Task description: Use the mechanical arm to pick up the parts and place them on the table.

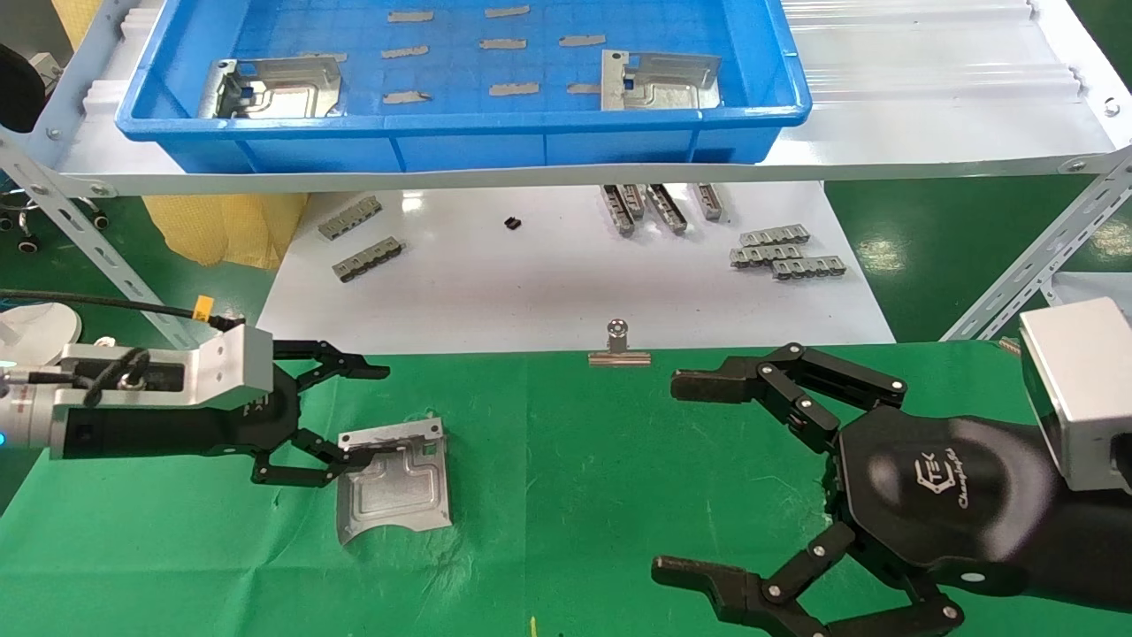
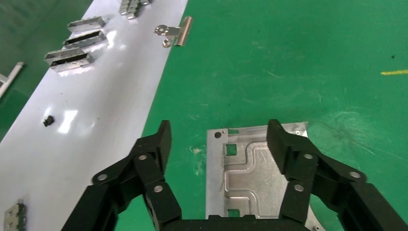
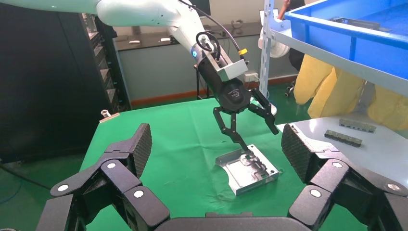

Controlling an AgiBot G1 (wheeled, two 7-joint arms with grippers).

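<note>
At far left, our left gripper (image 1: 340, 416) hangs low over the table (image 1: 566, 495), its fingers spread wide. One finger (image 1: 305, 469) lies over the far-left corner of a part (image 1: 395, 482) that rests flat on the green cloth, concave edge toward us; the other finger (image 1: 340, 363) stands clear of it, over bare cloth. In the left wrist view the part (image 2: 252, 175) sits between and under the parted fingers, which are not closed on it, so we judge the plate released, or about to be. Whether the lower finger actually touches the metal we cannot tell.

At centre, a binder clip (image 1: 618, 345) pins the cloth's far edge. Beyond it lies a white board (image 1: 566, 292) carrying grey notched strips (image 1: 785, 249).

Above, on the shelf, the blue tray (image 1: 460, 133) holds two more parts, one at its left (image 1: 274, 87) and one at its right (image 1: 659, 80), with thin grey slips (image 1: 504, 44) scattered between them.

At right, our right gripper (image 1: 694, 478) rests over the cloth, fingers splayed and holding nothing.

For the next pick, we judge that the tray's left part lies up and away from the left gripper, nearer to it than to the right gripper; the right part lies nearer the right gripper. Both plates lie with their longer side running across the tray.
</note>
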